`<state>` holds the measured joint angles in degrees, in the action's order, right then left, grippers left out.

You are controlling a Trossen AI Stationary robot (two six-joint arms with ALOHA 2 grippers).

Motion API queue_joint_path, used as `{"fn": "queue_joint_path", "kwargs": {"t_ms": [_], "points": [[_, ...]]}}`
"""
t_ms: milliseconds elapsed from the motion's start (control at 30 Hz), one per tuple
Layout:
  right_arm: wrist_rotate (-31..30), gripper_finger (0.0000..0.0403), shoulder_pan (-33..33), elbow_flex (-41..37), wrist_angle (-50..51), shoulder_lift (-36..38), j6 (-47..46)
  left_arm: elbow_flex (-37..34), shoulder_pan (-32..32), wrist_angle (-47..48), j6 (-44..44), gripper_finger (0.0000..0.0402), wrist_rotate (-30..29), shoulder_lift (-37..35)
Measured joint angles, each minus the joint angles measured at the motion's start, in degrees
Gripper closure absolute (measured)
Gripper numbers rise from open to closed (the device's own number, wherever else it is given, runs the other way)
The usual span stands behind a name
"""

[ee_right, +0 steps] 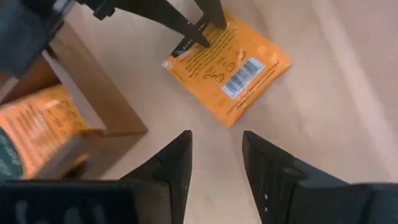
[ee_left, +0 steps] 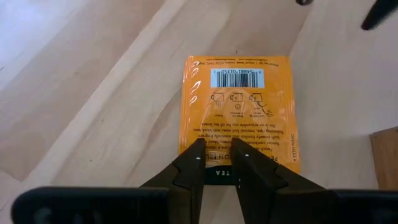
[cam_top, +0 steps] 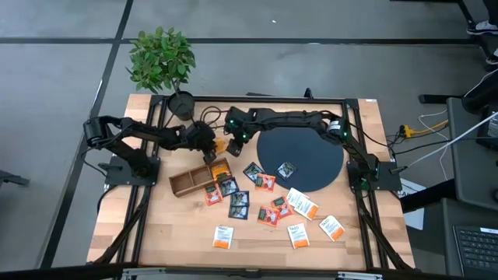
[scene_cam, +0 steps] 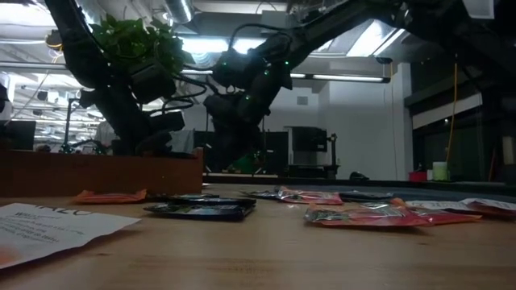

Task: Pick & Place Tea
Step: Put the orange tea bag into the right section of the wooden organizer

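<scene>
Both hands meet over an orange square tea sachet near the brown wooden divided box, toward the tabletop's far edge.

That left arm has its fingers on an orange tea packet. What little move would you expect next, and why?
Probably the left gripper stays at the orange tea sachet while the right gripper comes in to it and closes. The left fingers are slightly apart over the sachet's edge, and the sachet appears to lie on the wooden table beside the box. The right gripper hovers open close by.
</scene>
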<state>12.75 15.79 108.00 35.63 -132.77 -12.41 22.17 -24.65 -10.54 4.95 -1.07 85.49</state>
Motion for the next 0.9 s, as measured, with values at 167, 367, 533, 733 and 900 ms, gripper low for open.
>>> {"fn": "queue_joint_path", "kwargs": {"t_ms": [167,367,533,733,900], "points": [[1.71,0.0260,-0.01,-4.14,-3.58,0.11,-10.52,0.00,0.65,0.00,0.24,0.0327,0.07,0.00],[3.32,0.0259,0.16,-7.81,-15.77,0.54,-17.07,0.00,0.66,-0.07,0.45,0.0327,2.46,0.00],[3.46,0.0259,0.14,-12.03,-18.55,0.72,-23.53,-0.02,0.66,-0.11,1.11,0.0327,2.44,0.02],[5.75,0.0260,0.29,-18.17,-27.66,1.14,-31.08,-0.04,0.66,-0.18,1.30,0.0327,2.40,0.02],[7.26,0.0259,0.51,-21.07,-35.38,1.03,-36.94,-0.04,0.66,-0.22,1.69,0.0327,2.64,0.02]]}}
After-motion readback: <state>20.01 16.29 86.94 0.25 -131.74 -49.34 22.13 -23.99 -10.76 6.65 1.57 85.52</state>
